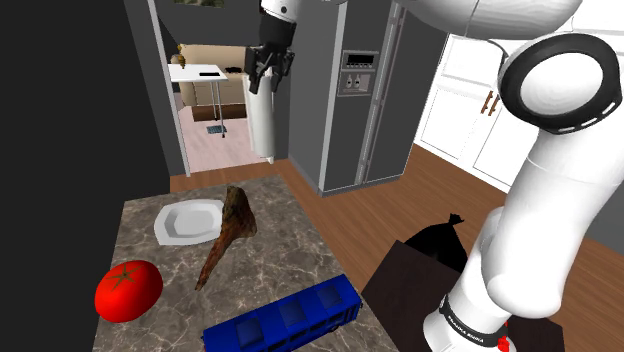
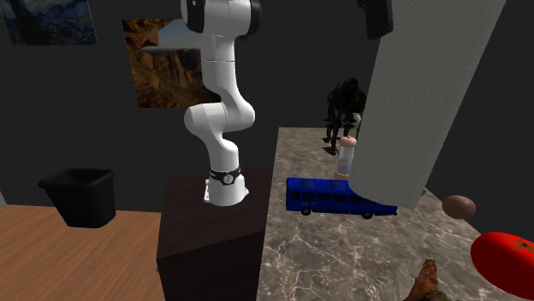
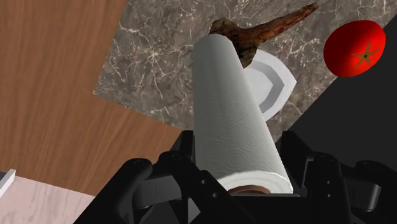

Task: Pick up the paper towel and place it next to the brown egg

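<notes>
Hand (image 1: 264,72) clamped on the paper towel (image 1: 262,125), held high at the shoulder view's upper middle, above the marbled bench (image 1: 290,235), white plate (image 1: 188,222), brown horn-like piece (image 1: 228,235), red tomato (image 1: 128,290) and blue bus (image 1: 285,318) spread below, brown egg (image 2: 459,206) at the second exterior view's right, roll white, finely textured

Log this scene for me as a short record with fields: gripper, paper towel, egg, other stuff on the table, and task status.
Gripper: shut on the paper towel roll, raised
Paper towel roll: white, lifted clear of the marble tabletop
Brown egg: on the tabletop, near the tomato, not touching it
Other items: blue toy bus; white dish beside a brown horn-shaped piece
Task status: roll picked up, not yet set beside the egg
</notes>
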You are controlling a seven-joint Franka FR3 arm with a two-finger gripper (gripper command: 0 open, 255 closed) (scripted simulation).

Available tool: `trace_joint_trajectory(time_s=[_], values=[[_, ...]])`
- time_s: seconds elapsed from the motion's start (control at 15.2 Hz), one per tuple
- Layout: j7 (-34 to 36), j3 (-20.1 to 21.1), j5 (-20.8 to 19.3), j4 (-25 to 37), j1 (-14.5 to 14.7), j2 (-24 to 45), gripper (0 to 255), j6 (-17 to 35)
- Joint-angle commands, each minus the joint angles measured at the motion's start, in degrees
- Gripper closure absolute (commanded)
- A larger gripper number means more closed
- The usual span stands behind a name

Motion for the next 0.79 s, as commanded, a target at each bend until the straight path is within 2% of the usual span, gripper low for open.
trace_joint_trajectory(time_s=[0.0,0.73], values=[[2.65,1.20,-0.75,-2.33,1.42,-1.60,255,0.93],[17.92,8.75,-4.74,-4.45,8.98,-3.30,255,1.79]])
